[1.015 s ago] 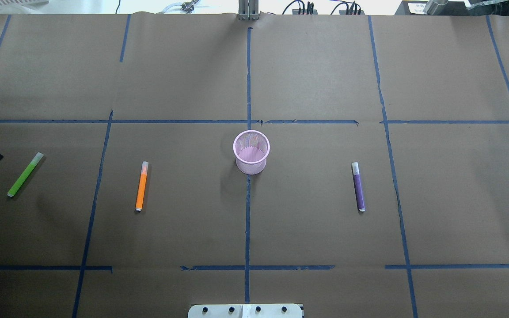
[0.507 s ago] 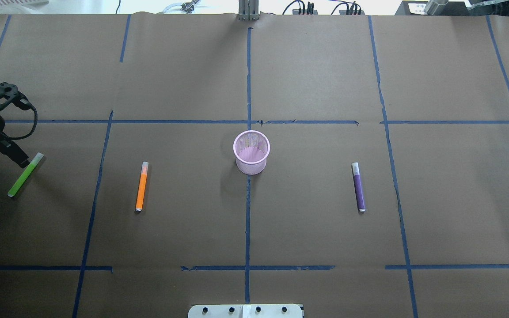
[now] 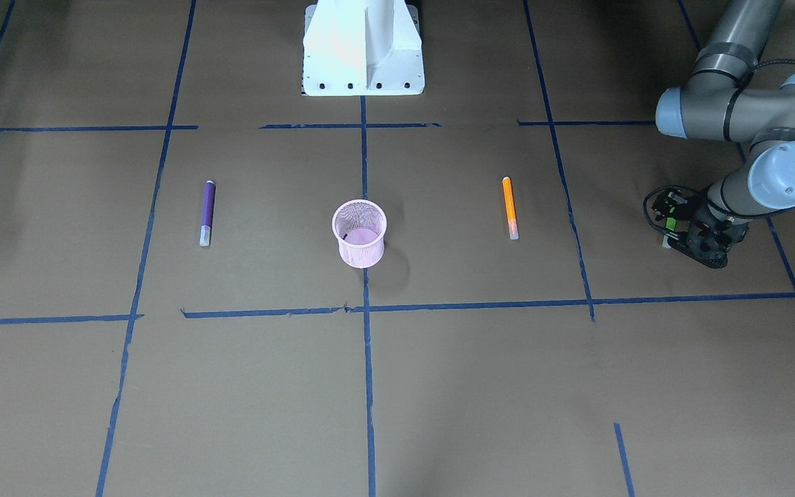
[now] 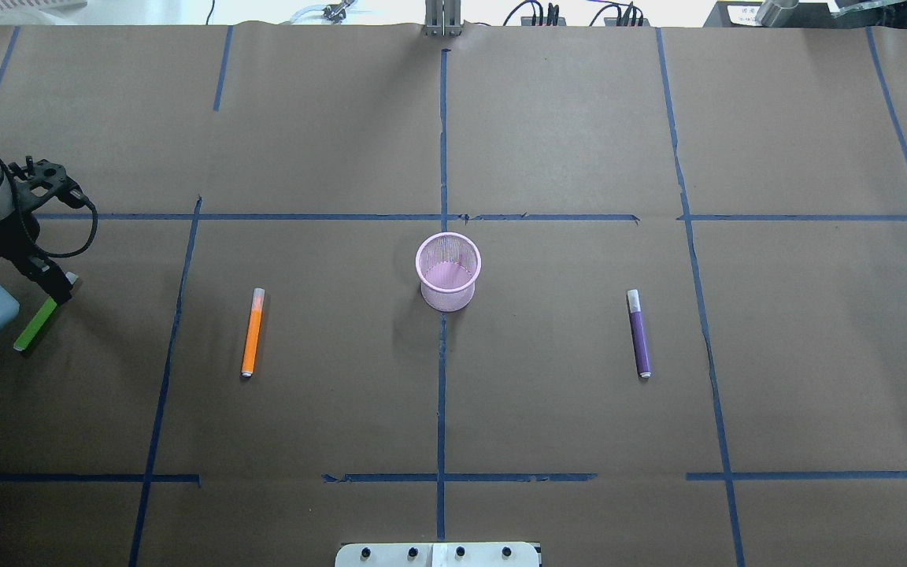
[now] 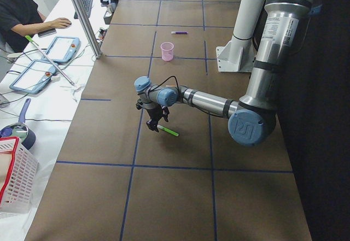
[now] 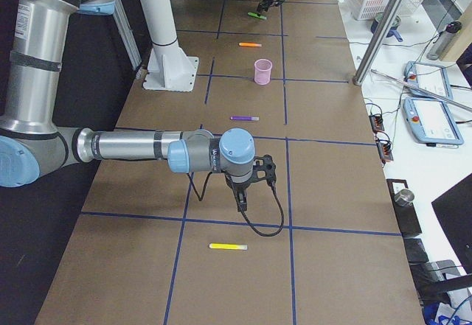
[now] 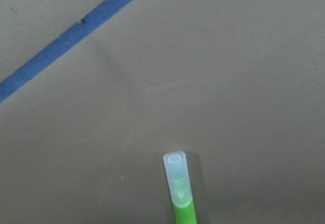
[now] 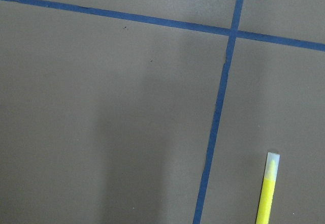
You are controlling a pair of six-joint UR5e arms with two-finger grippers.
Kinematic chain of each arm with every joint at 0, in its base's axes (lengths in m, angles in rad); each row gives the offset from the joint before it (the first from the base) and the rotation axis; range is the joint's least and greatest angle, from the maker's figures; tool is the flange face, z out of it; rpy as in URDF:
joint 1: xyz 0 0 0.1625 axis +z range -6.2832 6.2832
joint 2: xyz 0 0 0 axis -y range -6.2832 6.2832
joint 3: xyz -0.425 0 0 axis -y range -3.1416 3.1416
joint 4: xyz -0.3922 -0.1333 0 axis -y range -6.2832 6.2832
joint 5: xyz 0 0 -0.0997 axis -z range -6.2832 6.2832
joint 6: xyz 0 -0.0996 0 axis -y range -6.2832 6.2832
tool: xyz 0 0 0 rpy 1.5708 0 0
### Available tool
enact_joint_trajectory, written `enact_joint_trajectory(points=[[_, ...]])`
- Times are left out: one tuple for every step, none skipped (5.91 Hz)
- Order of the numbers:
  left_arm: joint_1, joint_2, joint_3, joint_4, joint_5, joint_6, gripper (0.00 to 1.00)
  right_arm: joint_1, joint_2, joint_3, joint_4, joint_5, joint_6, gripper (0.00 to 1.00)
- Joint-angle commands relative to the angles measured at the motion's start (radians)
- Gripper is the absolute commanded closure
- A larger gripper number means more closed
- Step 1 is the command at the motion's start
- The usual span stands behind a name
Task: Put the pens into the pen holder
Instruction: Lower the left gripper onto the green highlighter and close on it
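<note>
The pink mesh pen holder (image 4: pixel 448 272) (image 3: pixel 359 235) stands upright at the table's middle. The orange pen (image 4: pixel 251 331) (image 3: pixel 509 207) lies to its left and the purple pen (image 4: pixel 639 333) (image 3: pixel 207 212) to its right. The green pen (image 4: pixel 35 324) (image 5: pixel 168 131) lies at the far left. My left gripper (image 4: pixel 56 287) (image 3: pixel 673 228) hangs low over the green pen's pale cap end (image 7: pixel 175 165) and looks open and empty. My right gripper (image 6: pixel 241 200) shows only in the exterior right view, past the table's right end, and it is open and empty.
A yellow pen (image 6: pixel 228 247) (image 8: pixel 267 188) lies on the table near the right gripper. The robot base (image 3: pixel 363 48) stands at the table's near middle edge. Beyond the far edge are an operator (image 5: pixel 22 11), tablets (image 5: pixel 33 74) and a white basket (image 5: pixel 13 175).
My left arm has come in from the left edge. Its gripper has moved right and now covers the green pen's cap end. The pens and the holder have not moved.
</note>
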Motion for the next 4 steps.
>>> enact_joint_trajectory(points=[[0.006, -0.003, 0.011, 0.000, -0.001, -0.001, 0.21, -0.001, 0.000, 0.000, 0.000, 0.001, 0.000, 0.00], [0.012, -0.003, 0.022, -0.001, -0.001, -0.001, 0.23, -0.001, 0.000, 0.000, 0.000, 0.000, 0.000, 0.00], [0.016, -0.003, 0.022, -0.001, -0.001, -0.001, 0.25, -0.003, 0.000, -0.002, 0.000, 0.000, 0.000, 0.00], [0.016, -0.001, 0.023, -0.001, -0.001, 0.000, 0.28, -0.003, 0.000, -0.002, 0.000, 0.001, 0.000, 0.00]])
